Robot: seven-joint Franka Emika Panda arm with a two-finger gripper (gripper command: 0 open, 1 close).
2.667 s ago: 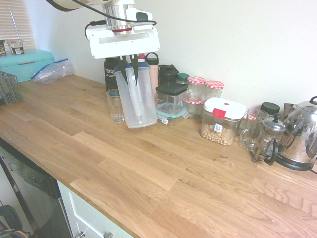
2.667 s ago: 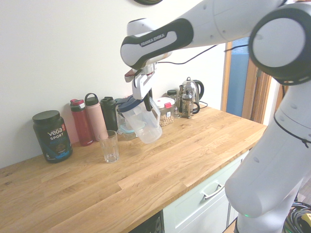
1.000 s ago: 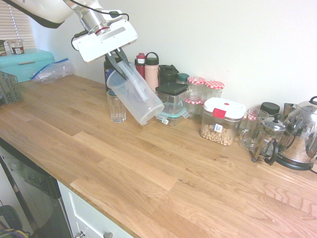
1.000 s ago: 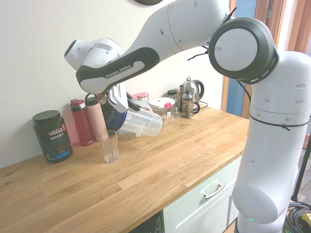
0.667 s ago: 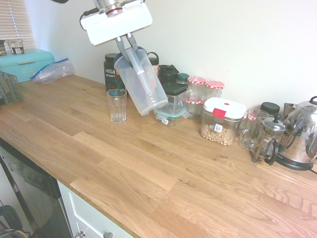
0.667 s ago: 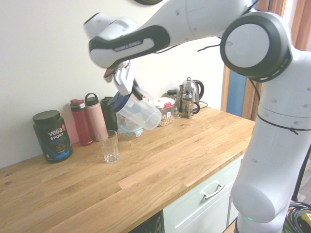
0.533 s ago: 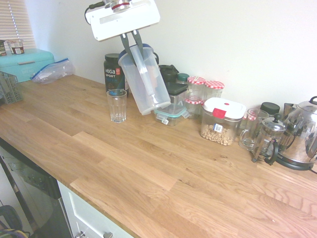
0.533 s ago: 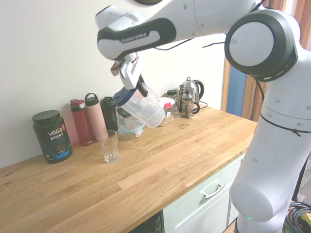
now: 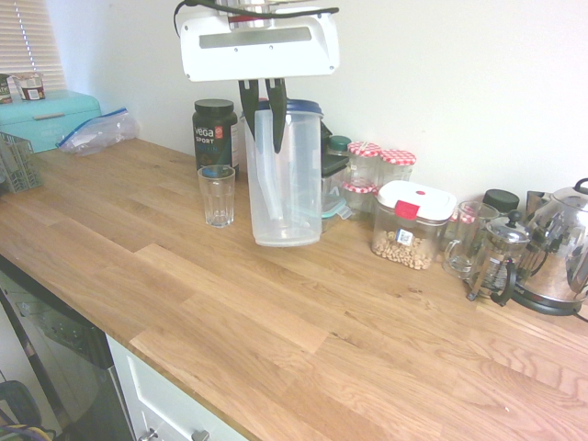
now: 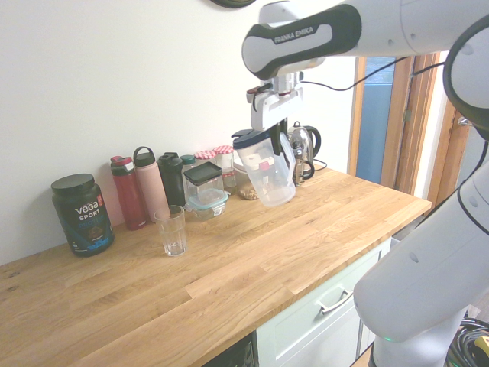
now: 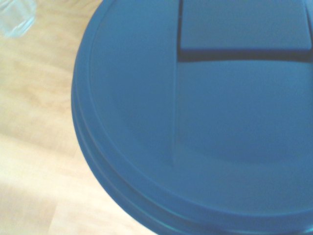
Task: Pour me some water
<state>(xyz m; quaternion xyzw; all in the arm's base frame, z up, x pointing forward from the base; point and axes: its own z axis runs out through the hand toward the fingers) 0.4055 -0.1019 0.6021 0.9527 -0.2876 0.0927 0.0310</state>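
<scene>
A clear plastic pitcher (image 9: 285, 175) with a blue lid hangs upright from my gripper (image 9: 263, 118), whose dark fingers are shut on its handle side just under the lid. In the second exterior view the pitcher (image 10: 270, 170) floats a little above the wooden counter (image 9: 276, 312), well to the right of the glass. The drinking glass (image 9: 218, 195) stands upright on the counter, left of the pitcher and apart from it. From the wrist view the blue lid (image 11: 195, 122) fills most of the picture, with the glass (image 11: 14, 17) in one corner.
Along the wall stand a dark Vega Sport tub (image 9: 214, 133), red and pink bottles (image 10: 139, 189), red-checked jars (image 9: 381, 165), a white-lidded container of nuts (image 9: 412, 225), a French press (image 9: 496, 262) and a kettle (image 9: 560, 257). A teal bread box (image 9: 46, 115) sits at the far left.
The pitcher was tilted with its spout toward the glass; it has swung back upright and moved right, away from the glass. The glass has stayed in place.
</scene>
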